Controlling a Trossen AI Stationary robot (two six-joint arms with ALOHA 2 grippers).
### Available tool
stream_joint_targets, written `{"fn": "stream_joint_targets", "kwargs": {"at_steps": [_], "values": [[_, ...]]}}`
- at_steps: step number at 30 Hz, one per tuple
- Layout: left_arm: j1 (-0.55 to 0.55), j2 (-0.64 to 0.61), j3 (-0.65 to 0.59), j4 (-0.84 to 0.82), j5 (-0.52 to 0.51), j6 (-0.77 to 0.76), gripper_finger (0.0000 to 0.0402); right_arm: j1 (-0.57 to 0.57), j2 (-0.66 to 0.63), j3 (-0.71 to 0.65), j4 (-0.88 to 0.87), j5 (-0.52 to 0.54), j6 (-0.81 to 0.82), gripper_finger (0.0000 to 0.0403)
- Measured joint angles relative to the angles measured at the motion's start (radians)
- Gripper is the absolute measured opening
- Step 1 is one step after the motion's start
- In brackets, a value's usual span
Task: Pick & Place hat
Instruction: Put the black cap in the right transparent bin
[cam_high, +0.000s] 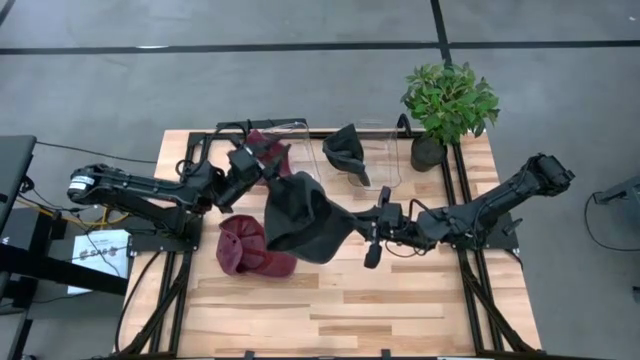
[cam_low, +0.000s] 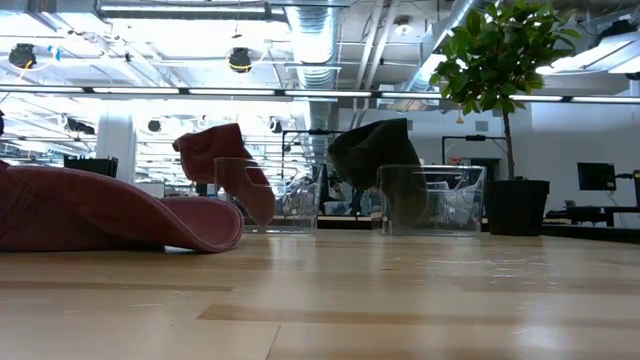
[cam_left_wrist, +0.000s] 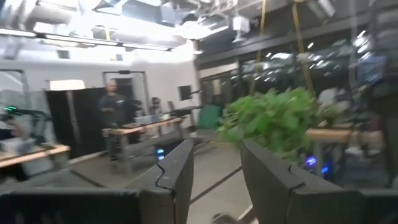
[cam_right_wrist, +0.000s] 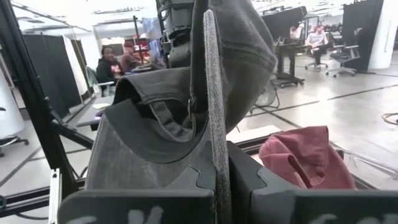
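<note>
Right gripper (cam_right_wrist: 214, 180) pinched tight on the thin edge of a dark grey fabric cap (cam_right_wrist: 186, 93), which hangs off it bunched and folded; in the high view the same cap (cam_high: 300, 220) is held above the middle of the wooden slatted table (cam_high: 400, 300), the right gripper (cam_high: 372, 232) at its right side. Left gripper (cam_high: 262, 165) sits just beyond the cap's far-left side, fingers (cam_left_wrist: 177, 177) spread, nothing between them. A maroon cap (cam_high: 250, 250) lies on the table just below the held one. Two clear plastic bins stand at the back: left bin (cam_high: 285, 135) with a maroon cap draped on it, right bin (cam_high: 385, 160) with a dark cap (cam_high: 345, 150) on its rim. Potted green plant (cam_high: 448, 105) beside the right bin. Risks, as I judge them: the grip is on a narrow hem only, so the cloth could slide out during transport; the hanging bulk could drag the maroon cap or snag a bin wall; the arms are close together and could collide.
</note>
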Motion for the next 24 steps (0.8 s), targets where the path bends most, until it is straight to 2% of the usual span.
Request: {"fn": "stream_joint_targets", "kwargs": {"at_steps": [4, 7, 12, 16, 24], "values": [[0.001, 0.0, 0.0, 0.017, 0.077, -0.076, 0.0131, 0.0, 0.0, 0.0, 0.0, 0.0, 0.0, 0.0001], [0.0, 0.0, 0.0, 0.023, 0.089, -0.056, 0.0131, 0.0, 0.0, 0.0, 0.0, 0.009, 0.0, 0.0001], [-0.007, 0.0, 0.0, 0.012, -0.016, 0.097, 0.0131, 0.006, 0.0, 0.0, -0.008, 0.064, -0.01, 0.0001], [-0.007, -0.022, 0.0, 0.014, -0.033, 0.189, 0.0131, 0.009, 0.0, 0.0, -0.02, 0.118, -0.027, 0.0001], [-0.009, -0.104, 0.0, 0.012, -0.116, 0.254, 0.0131, 0.011, 0.0, 0.0, -0.023, 0.196, -0.054, 0.0001]]}}
